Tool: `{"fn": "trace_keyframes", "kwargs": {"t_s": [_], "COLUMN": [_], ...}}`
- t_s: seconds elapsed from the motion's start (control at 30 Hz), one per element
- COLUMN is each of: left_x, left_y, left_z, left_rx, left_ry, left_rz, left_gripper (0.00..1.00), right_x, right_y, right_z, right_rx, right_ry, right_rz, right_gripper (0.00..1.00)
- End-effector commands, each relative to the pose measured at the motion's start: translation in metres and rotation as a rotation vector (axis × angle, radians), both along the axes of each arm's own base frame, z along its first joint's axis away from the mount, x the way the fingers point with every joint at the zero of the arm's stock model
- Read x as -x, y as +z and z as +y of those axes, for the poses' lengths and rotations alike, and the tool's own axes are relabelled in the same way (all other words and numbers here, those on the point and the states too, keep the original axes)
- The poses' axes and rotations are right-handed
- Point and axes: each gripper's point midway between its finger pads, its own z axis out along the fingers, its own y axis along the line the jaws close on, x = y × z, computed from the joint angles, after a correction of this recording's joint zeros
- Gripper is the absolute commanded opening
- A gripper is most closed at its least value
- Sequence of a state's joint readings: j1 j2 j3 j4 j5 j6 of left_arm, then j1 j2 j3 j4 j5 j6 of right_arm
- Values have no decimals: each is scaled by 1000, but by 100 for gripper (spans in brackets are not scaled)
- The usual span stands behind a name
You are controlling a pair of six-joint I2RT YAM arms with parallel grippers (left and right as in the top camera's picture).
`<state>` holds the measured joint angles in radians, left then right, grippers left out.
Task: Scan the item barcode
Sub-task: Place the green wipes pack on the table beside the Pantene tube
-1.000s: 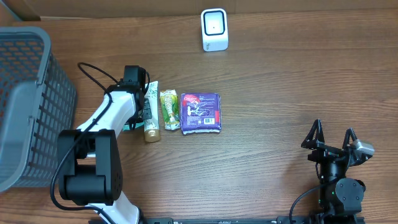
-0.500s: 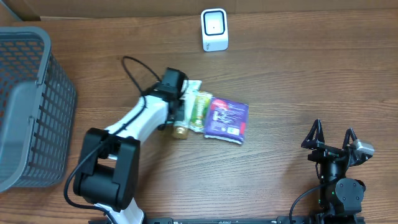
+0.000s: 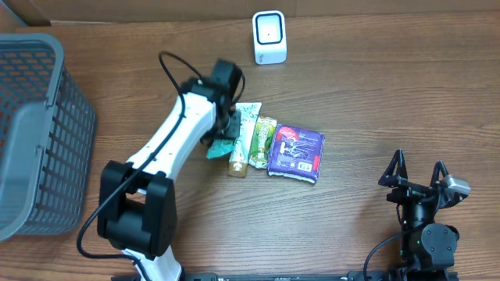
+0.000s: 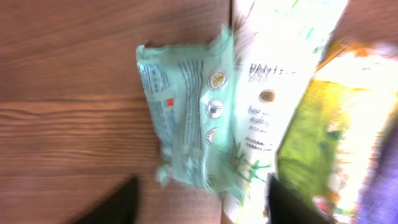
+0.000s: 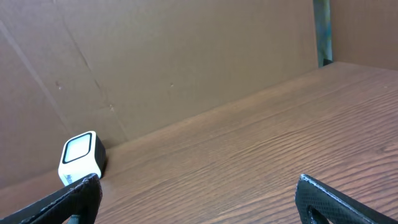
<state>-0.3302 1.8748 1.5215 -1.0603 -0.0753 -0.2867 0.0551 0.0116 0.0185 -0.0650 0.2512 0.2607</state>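
Four items lie side by side mid-table: a mint-green packet [image 3: 218, 148], a white tube [image 3: 244, 134], a yellow-green sachet [image 3: 263, 143] and a purple packet [image 3: 297, 152]. The white scanner [image 3: 269, 37] stands at the far edge, apart from them. My left gripper [image 3: 227, 125] hovers over the row's left end, open. In the left wrist view the mint-green packet [image 4: 193, 112] and the white tube [image 4: 273, 93] lie just ahead of its parted fingertips [image 4: 118, 202], nothing pinched. My right gripper [image 3: 418, 176] rests open and empty at the near right, facing the far wall.
A grey mesh basket [image 3: 74, 105] fills the left side of the table. A cardboard wall [image 5: 186, 56] backs the far edge. The left arm's black cable [image 3: 168, 66] loops above the table near the scanner.
The left arm has swung right, carrying the row of items with it toward the table's middle. Its jaws, shut before, now stand apart. The right arm has not moved.
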Motion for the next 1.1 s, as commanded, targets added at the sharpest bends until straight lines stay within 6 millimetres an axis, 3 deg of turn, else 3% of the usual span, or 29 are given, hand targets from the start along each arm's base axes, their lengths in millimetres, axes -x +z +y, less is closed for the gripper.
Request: {"fn": "trace_keyframes", "kwargs": {"t_s": [0.0, 0.13, 0.3, 0.43, 0.53, 0.6, 0.9, 1.07], "left_x": [-16, -19, -19, -22, -27, -28, -42, -41], "left_y": [37, 68, 97, 131, 154, 165, 174, 174], "left_z": [-4, -5, -8, -11, -11, -12, -15, -16], "left_rx": [44, 49, 84, 135, 151, 157, 175, 175], "left_ry": [14, 6, 4, 5, 5, 4, 2, 0], "left_rz": [-53, -74, -95, -140, -194, -218, -281, -280], "left_gripper": [78, 86, 87, 88, 98, 100, 100, 100], "right_x": [0, 0, 0, -3, -2, 0, 13, 6], "right_y": [-1, -1, -1, 0, 6, 18, 82, 104], "right_z": [0, 0, 1, 26, 37, 39, 44, 53], "right_rx": [6, 6, 3, -1, -1, 1, 54, 82], "right_ry": [-2, -2, 1, 148, 215, 228, 258, 308], "right_rz": [-5, -5, -5, -10, -22, -46, -68, 16], "right_gripper": [100, 100, 100, 100, 100, 100, 100, 100]}}
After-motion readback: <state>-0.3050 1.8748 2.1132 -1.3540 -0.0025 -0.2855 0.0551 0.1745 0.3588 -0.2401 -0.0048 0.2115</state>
